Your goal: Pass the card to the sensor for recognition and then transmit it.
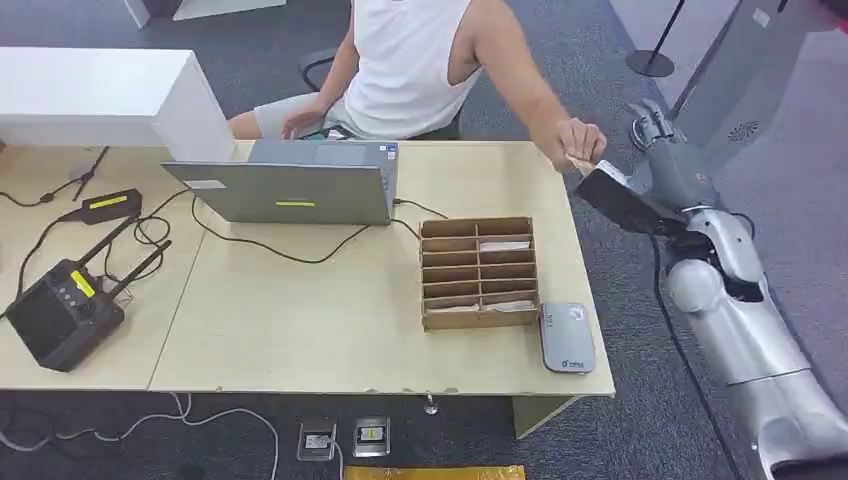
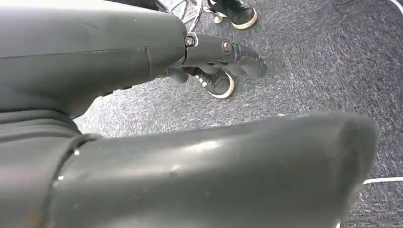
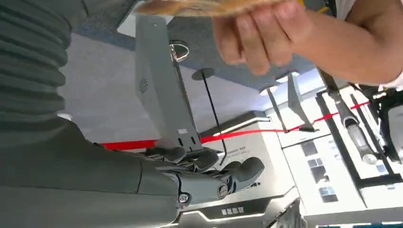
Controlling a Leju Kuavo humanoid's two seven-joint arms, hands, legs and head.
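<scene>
A: From the head view, where did things stand?

B: My right hand [image 1: 662,150] was raised past the far right corner of the counter [image 1: 300,320], close by the person's hand [image 1: 578,140], which pinched the card [image 1: 578,160]. The card reader [image 1: 566,338] lay beside the cardboard sorting box [image 1: 478,272].

A: And the left wrist view?

B: My left hand [image 2: 216,52] hung over carpet, fingers loosely curled, holding nothing.

A: The right wrist view?

B: My right hand's fingers were open, holding nothing, and the person's hand had the tan card. I judged the handover done or nearly so; whether scanning happened I couldn't tell.
</scene>
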